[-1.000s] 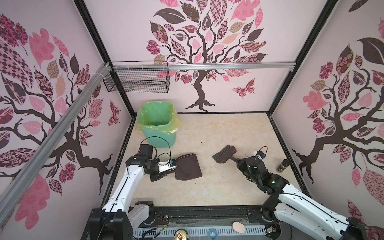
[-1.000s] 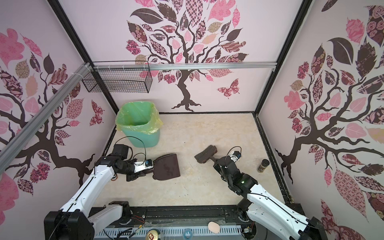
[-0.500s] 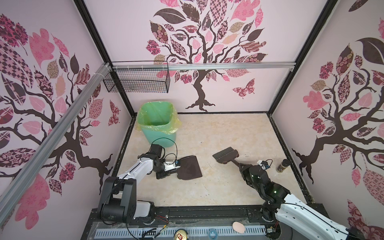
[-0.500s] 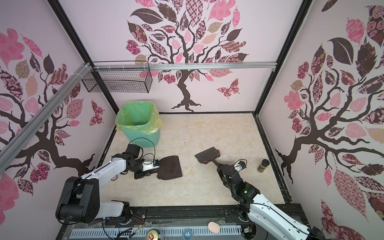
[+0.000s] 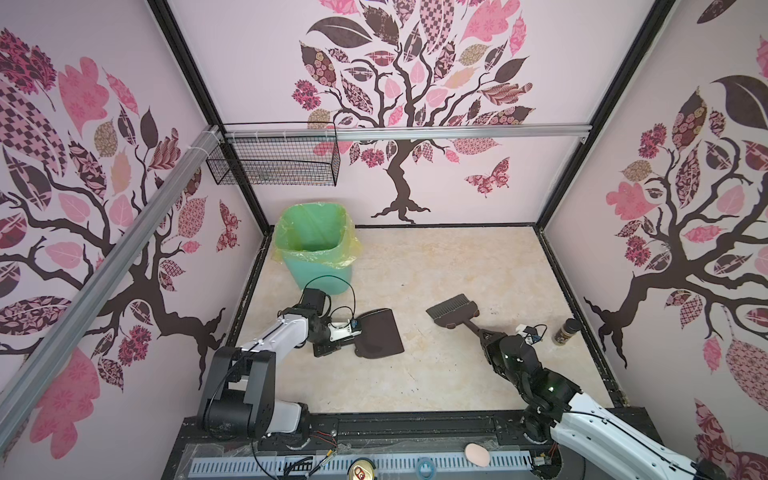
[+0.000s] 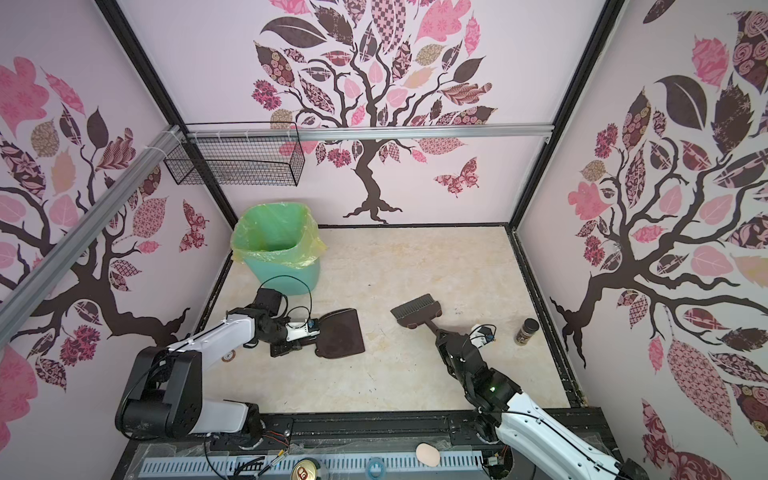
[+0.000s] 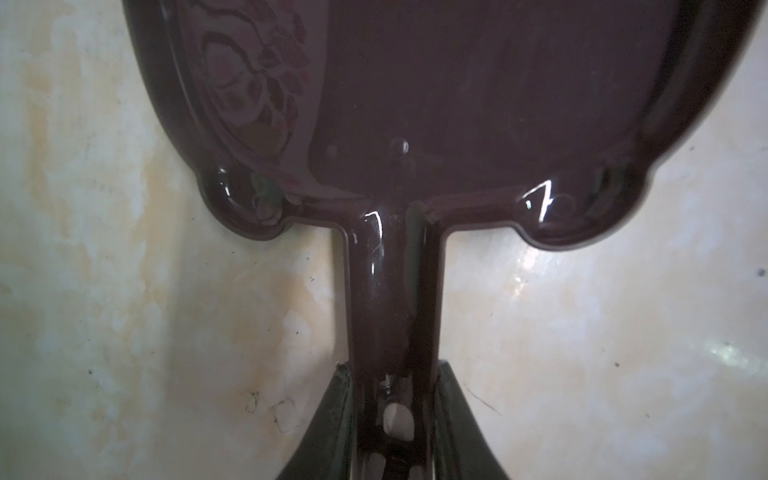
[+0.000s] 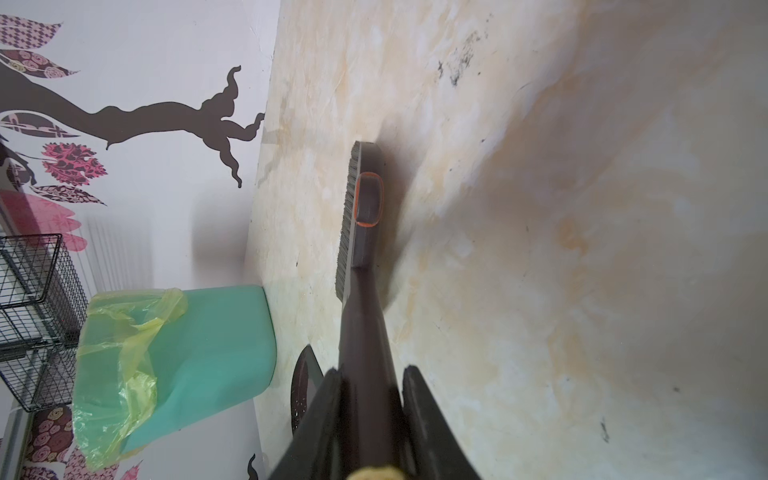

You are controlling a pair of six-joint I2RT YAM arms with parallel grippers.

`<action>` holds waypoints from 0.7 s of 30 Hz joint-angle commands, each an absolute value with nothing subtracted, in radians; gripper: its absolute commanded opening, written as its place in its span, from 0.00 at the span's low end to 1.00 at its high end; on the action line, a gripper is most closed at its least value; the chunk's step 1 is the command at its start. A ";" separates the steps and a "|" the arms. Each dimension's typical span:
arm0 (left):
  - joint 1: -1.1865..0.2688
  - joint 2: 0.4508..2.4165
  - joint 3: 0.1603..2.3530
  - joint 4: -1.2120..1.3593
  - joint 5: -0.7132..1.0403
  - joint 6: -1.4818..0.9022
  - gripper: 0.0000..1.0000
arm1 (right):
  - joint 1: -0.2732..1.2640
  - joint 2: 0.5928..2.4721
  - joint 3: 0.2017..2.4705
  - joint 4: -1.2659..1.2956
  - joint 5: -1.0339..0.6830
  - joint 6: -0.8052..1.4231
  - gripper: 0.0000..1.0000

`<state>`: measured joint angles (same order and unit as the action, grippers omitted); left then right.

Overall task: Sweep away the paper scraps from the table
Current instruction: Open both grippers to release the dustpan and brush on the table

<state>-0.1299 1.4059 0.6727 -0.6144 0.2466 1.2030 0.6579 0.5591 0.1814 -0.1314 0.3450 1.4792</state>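
No paper scraps show anywhere on the beige table (image 5: pixel 436 374); they are hidden or out of view. A dark brown dustpan (image 5: pixel 380 336) (image 6: pixel 340 338) (image 7: pixel 457 83) lies flat at the left middle. My left gripper (image 5: pixel 352 332) (image 6: pixel 314 332) (image 7: pixel 395 374) is shut on its handle, a finger lying along each side. A dark hand brush (image 5: pixel 453 311) (image 6: pixel 415 311) (image 8: pixel 359 216) rests with its head on the table right of centre. My right gripper (image 5: pixel 484 334) (image 6: pixel 442 334) (image 8: pixel 372 374) is shut on its handle.
A mint-green bin (image 5: pixel 316 249) (image 6: pixel 278 245) (image 8: pixel 199 353) with a yellow liner stands at the back left, just behind the dustpan. A small dark bottle (image 5: pixel 565 331) (image 6: pixel 527 330) stands by the right wall. A wire basket (image 5: pixel 274 162) hangs on the rail above.
Both arms have come down, the left hand moving a little to the right and the right hand drawing back a little. The dustpan and the brush have stayed almost where they were, low on the table.
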 commanded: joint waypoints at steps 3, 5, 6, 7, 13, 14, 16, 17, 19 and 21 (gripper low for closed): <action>-0.133 1.402 0.696 -0.687 0.257 1.197 0.60 | 0.655 0.676 0.143 -0.228 0.303 1.452 0.39; -0.131 1.376 0.707 -0.714 0.273 1.196 0.68 | 0.655 0.698 0.143 -0.219 0.299 1.451 0.46; -0.131 1.362 0.714 -0.730 0.282 1.194 0.71 | 0.654 0.706 0.147 -0.218 0.299 1.448 0.50; -0.131 1.344 0.724 -0.749 0.292 1.192 0.73 | 0.655 0.714 0.152 -0.223 0.299 1.447 0.54; -0.120 1.218 0.820 -0.902 0.371 1.172 0.78 | 0.655 0.730 0.167 -0.245 0.286 1.433 0.64; -0.111 1.195 0.845 -0.931 0.391 1.167 0.79 | 0.655 0.730 0.170 -0.254 0.280 1.431 0.68; -0.085 1.154 0.896 -0.985 0.433 1.164 0.79 | 0.654 0.732 0.186 -0.288 0.266 1.419 0.72; -0.067 1.132 0.925 -1.012 0.459 1.167 0.79 | 0.654 0.736 0.203 -0.321 0.260 1.409 0.73; -0.034 1.107 0.973 -1.062 0.481 1.185 0.80 | 0.657 0.748 0.244 -0.396 0.251 1.391 0.74; -0.001 1.090 1.017 -1.109 0.487 1.213 0.80 | 0.670 0.754 0.293 -0.474 0.263 1.363 0.99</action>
